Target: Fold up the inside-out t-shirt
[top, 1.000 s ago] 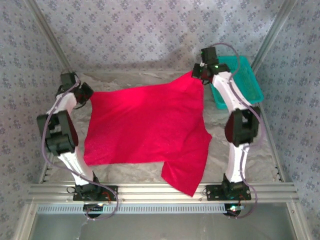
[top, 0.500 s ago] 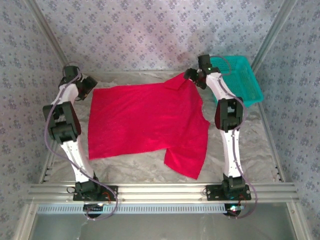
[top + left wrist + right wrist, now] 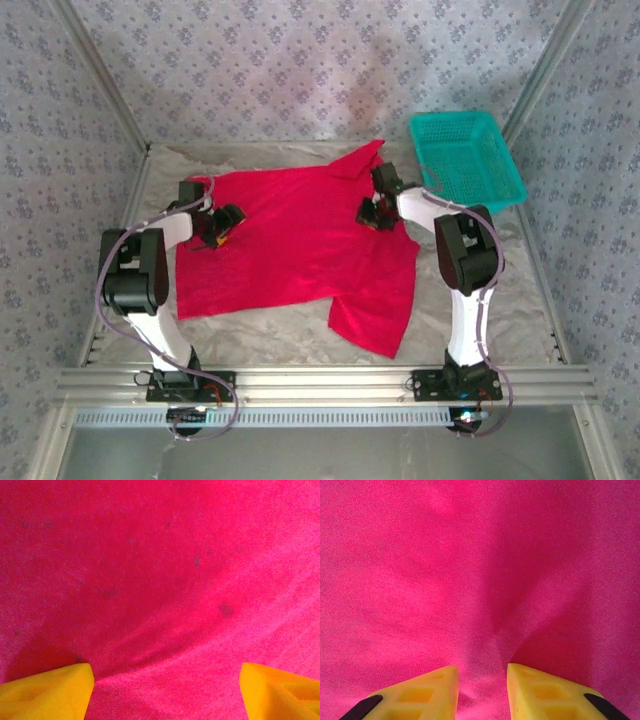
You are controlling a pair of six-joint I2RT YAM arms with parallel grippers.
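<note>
T-shirt (image 3: 300, 240) lies beneath left fingers (image 3: 45, 690) and right fingers (image 3: 420, 695).

Two slim robot arms. The left arm (image 3: 135, 275) and right arm (image 3: 465, 255) each have glossy white links joined by bulky black joint housings, on black bases. A thin lilac-grey cable (image 3: 99, 290) loops along each. The left gripper (image 3: 224, 223) and right gripper (image 3: 371, 212) are black. Their fingers (image 3: 47, 692) are bright yellow wedges; the right pair (image 3: 417, 695) has moulded recesses and black outer corners.
</note>
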